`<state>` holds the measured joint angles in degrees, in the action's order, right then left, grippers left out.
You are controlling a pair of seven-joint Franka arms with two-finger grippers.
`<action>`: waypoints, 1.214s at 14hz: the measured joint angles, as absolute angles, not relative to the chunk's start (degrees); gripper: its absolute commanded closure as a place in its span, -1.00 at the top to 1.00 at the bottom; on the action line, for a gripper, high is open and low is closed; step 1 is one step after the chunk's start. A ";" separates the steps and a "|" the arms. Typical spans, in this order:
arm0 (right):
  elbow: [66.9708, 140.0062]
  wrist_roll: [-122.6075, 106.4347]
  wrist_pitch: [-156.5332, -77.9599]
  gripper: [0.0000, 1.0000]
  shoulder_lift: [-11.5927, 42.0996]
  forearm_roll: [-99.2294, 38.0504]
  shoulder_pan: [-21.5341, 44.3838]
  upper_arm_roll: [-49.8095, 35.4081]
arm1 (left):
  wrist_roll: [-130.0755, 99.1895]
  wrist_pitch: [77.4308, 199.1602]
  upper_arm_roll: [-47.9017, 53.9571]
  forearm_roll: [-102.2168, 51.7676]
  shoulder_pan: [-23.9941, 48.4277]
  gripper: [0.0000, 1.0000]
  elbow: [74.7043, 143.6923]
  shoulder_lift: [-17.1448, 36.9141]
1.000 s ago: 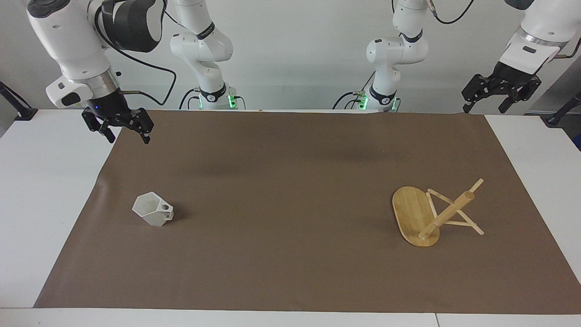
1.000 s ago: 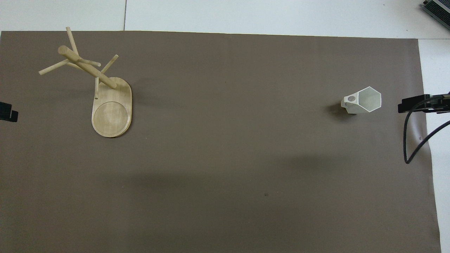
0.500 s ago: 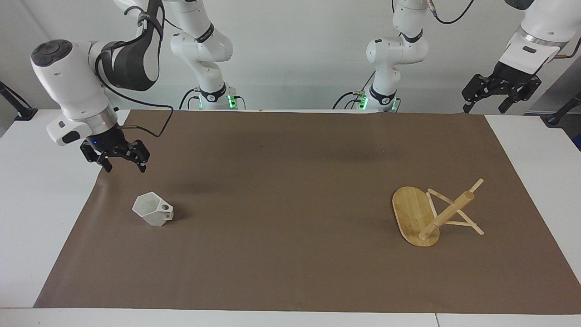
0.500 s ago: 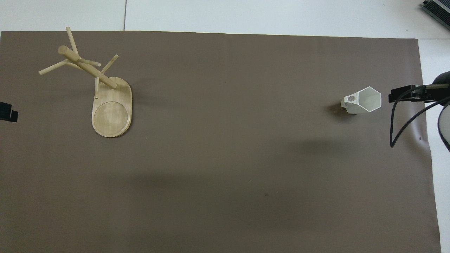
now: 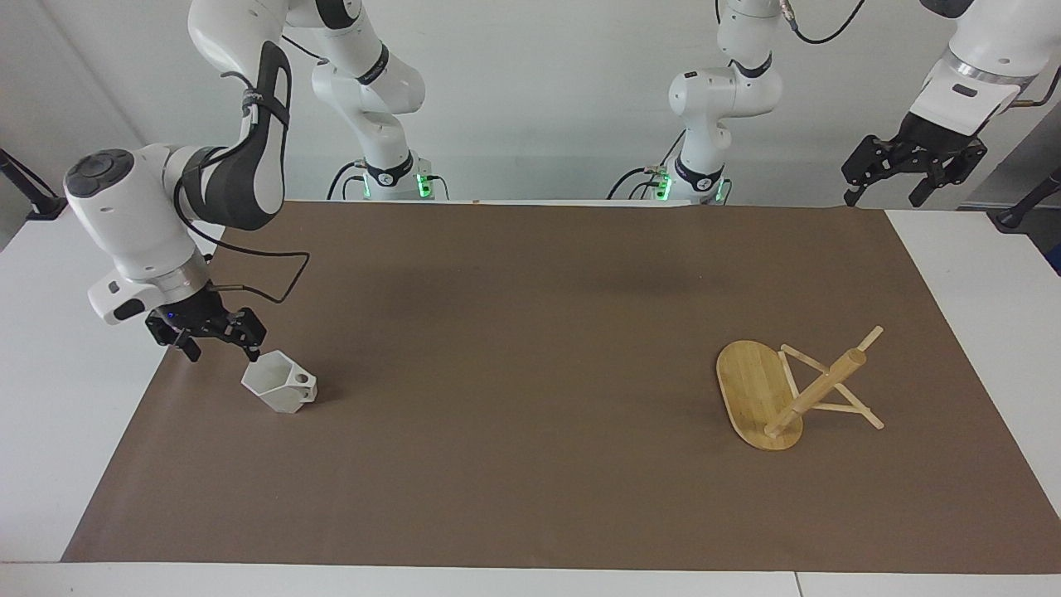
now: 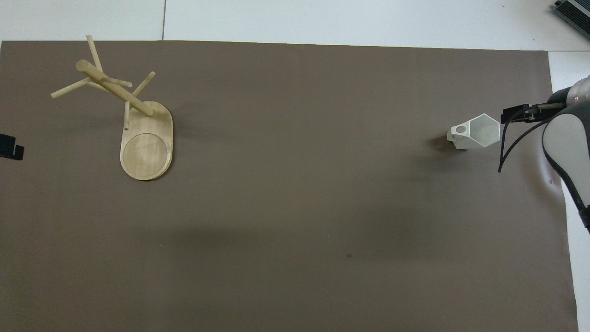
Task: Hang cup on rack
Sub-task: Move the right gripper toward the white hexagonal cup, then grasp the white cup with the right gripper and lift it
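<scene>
The white faceted cup (image 5: 278, 383) (image 6: 477, 131) stands on the brown mat toward the right arm's end of the table, opening up, its handle pointing toward the table's middle. My right gripper (image 5: 222, 348) (image 6: 521, 114) hangs open and empty low over the mat's edge beside the cup, one fingertip (image 5: 253, 355) close to the rim. The bamboo rack (image 5: 756, 398) (image 6: 147, 147) stands on its oval base toward the left arm's end, its post (image 5: 816, 391) and pegs bare. My left gripper (image 5: 884, 195) (image 6: 9, 147) waits raised and open above the table's corner by its base.
A brown mat (image 5: 530, 348) covers most of the white table (image 5: 50, 398). A black cable (image 5: 273, 274) loops from the right wrist over the mat. Nothing else lies on the mat between the cup and the rack.
The right arm has come down and away from the robots, bringing its open gripper from high over the mat's corner to just beside the cup. The left arm, cup and rack have not moved.
</scene>
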<state>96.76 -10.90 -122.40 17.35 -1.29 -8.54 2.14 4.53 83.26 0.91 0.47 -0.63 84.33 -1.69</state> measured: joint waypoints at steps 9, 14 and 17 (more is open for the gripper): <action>96.82 -15.23 -129.27 1.00 26.21 -2.93 -10.51 2.25 | 4.52 83.26 0.67 0.47 -0.37 1.00 84.33 -1.69; 96.53 -15.56 -128.61 0.87 26.14 -4.19 -10.72 2.10 | 4.53 83.27 0.92 0.47 -0.29 1.00 84.33 -1.69; 96.00 -15.56 -127.08 0.20 25.89 -4.29 -10.62 1.97 | 4.53 83.33 1.35 0.47 -0.24 1.00 84.33 -1.70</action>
